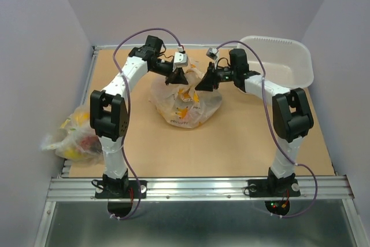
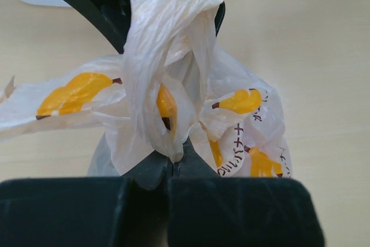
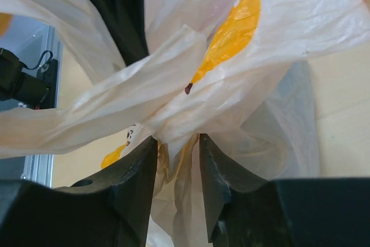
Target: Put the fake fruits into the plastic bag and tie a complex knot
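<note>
The plastic bag (image 1: 186,107) lies mid-table, cream-white with orange-yellow prints. Its handles are drawn up between my two grippers. My left gripper (image 1: 177,77) is shut on a bunched handle, which rises from the closed fingertips in the left wrist view (image 2: 172,155). My right gripper (image 1: 205,80) is part open around another bunched handle (image 3: 173,125); its jaws stand a little apart with crumpled plastic filling the gap (image 3: 177,143). The handles cross over each other just above the right jaws. No tight knot with tails shows. No fruit shows through the bag.
A white rigid tub (image 1: 281,61) stands at the back right, beside the right arm. A second filled bag (image 1: 74,134) hangs over the table's left edge next to the left arm. Walls close in on three sides.
</note>
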### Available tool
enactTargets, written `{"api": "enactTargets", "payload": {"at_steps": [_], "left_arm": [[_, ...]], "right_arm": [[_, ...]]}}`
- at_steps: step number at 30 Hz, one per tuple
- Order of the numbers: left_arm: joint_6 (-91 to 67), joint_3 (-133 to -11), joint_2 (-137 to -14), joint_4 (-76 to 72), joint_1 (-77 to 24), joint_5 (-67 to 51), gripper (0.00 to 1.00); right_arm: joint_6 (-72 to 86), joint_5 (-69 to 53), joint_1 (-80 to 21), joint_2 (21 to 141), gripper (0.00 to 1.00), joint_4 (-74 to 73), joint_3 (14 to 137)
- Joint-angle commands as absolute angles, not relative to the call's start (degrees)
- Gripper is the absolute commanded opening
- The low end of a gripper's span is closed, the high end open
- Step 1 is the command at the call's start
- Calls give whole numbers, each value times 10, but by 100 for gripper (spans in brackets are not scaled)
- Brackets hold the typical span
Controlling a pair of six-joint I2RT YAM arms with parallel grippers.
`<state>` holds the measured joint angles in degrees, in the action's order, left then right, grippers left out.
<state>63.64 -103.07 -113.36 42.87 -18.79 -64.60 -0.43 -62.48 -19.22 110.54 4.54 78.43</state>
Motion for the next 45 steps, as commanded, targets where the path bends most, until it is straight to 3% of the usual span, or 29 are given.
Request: {"api": "enactTargets", "payload": {"at_steps": [1, 2, 7, 12, 14, 16, 20, 25, 30, 33, 36, 39, 40, 42, 45], "left_arm": [[618, -1025, -1069, 435, -190, -687, 0], [610, -1014, -1062, 418, -190, -689, 0], [565, -1014, -1063, 381, -199, -706, 0], [512, -999, -1060, 318, -214, -707, 0], [460, -978, -1056, 270, -214, -705, 0], [437, -958, -1054, 232, -214, -696, 0], [375, -923, -1043, 164, -212, -684, 0], [336, -914, -1042, 136, -209, -679, 0], [331, -918, -1044, 134, -212, -680, 0], [335, -918, -1042, 135, -218, -680, 0], [355, -916, -1035, 150, -227, -681, 0], [389, -915, -1029, 185, -232, -676, 0], [397, -916, -1028, 195, -232, -671, 2], [417, -921, -1024, 228, -230, -664, 10], [412, -926, -1013, 256, -215, -657, 31]], "right_arm": [[-11, -609, -198, 1095, 41, 54, 815], [-14, -611, -199, 1093, 40, 54, 813], [-38, -615, -207, 1084, 17, 53, 801], [-39, -623, -222, 1089, 13, 52, 807], [-40, -631, -222, 1080, 18, 54, 802], [-48, -633, -222, 1069, 31, 54, 792], [-84, -628, -222, 1030, 42, 53, 750], [-97, -625, -222, 998, 75, 51, 719], [-105, -629, -222, 998, 80, 44, 726], [-93, -640, -221, 1021, 75, 46, 751], [-75, -642, -222, 1047, 51, 46, 780], [-71, -635, -222, 1053, 36, 46, 789], [-71, -632, -222, 1052, 26, 46, 788], [-76, -631, -222, 1049, 10, 46, 784], [-82, -632, -222, 1039, 0, 45, 771]]}}
